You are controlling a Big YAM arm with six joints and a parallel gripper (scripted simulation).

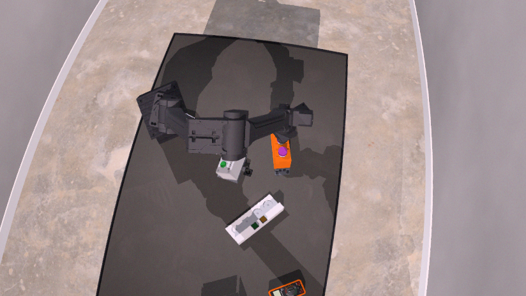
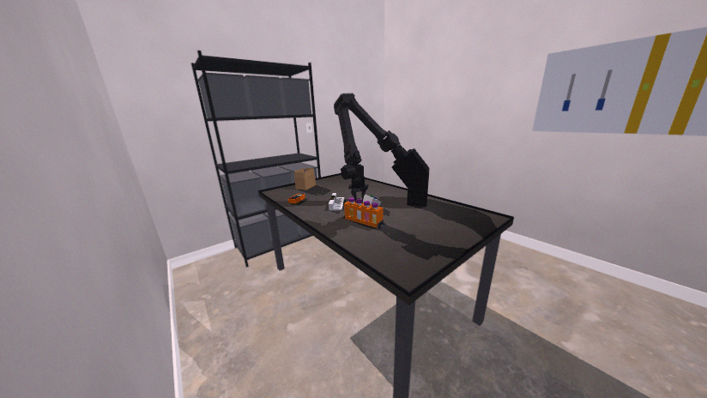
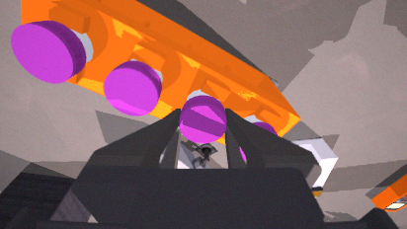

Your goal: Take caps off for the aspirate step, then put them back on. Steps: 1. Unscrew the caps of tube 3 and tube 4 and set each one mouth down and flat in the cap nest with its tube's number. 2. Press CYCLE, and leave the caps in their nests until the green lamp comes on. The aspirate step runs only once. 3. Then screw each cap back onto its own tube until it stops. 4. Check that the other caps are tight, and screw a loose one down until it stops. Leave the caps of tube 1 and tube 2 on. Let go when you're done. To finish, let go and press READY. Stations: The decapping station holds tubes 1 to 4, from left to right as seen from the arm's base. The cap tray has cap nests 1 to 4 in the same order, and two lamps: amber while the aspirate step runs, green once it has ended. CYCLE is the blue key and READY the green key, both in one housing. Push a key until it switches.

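"Where do we have tube 3's cap (image 2: pixel 359 202) (image 3: pixel 203 123)?"

"Over its place in the orange decapping station (image 1: pixel 281 162) (image 2: pixel 363 220) (image 3: pixel 170 74), third in the row. We have our gripper (image 1: pixel 282 138) (image 2: pixel 359 196) (image 3: pixel 203 114) closed on its sides."

"And tube 4's cap (image 1: pixel 282 150) (image 2: pixel 351 200) (image 3: pixel 264 128)?"

"On its tube at the row's end, just beside our grip."

"What lies farther out?"

"We see the white cap tray (image 1: pixel 239 238) (image 2: pixel 336 203) (image 3: pixel 327 160) apart from the station, its amber and green lamps dark. The key housing (image 1: pixel 231 171) is nearer our arm's base, green key (image 1: pixel 223 164) showing. Past the tray we've an orange-rimmed multimeter (image 1: pixel 288 289) (image 2: pixel 296 198) (image 3: pixel 393 195)."
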